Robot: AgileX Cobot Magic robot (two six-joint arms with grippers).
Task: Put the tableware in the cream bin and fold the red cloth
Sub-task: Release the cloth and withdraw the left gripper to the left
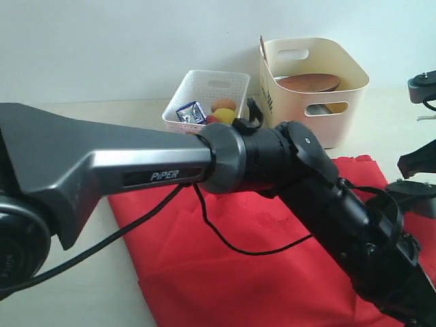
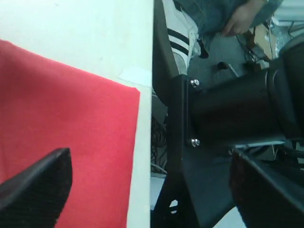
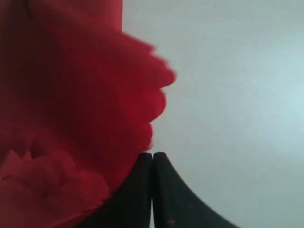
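Red cloth (image 1: 204,272) lies spread on the bench (image 1: 122,109) and covers most of the near surface in the exterior view. In the left wrist view, one straight edge of the cloth runs just beside the bench edge, with a narrow strip of bare bench between them.

Left arm (image 1: 136,170): crosses the exterior view from the left side toward the lower right, above the cloth. A black cable (image 1: 225,238) hangs from it over the fabric.

Left hand (image 2: 148,159): the fingers (image 2: 38,190) stand wide apart. Nothing lies between them. One finger is over the cloth, the other is past the bench edge.

Right hand (image 3: 152,156): the fingertips are pressed together. Blurred folds of the red cloth lie against one finger. No fabric is visible between the tips, so a grip on the cloth cannot be confirmed.

Cream bin (image 1: 354,88): stands at the rear right of the bench, just behind the far corner of the cloth. The round brown wooden plate (image 1: 310,82) rests inside it, tilted.

White perforated basket (image 1: 197,85): stands just beside the bin, on its left. It holds a blue-and-white snack packet (image 1: 191,112), an egg (image 1: 223,105) and a lemon (image 1: 225,116).
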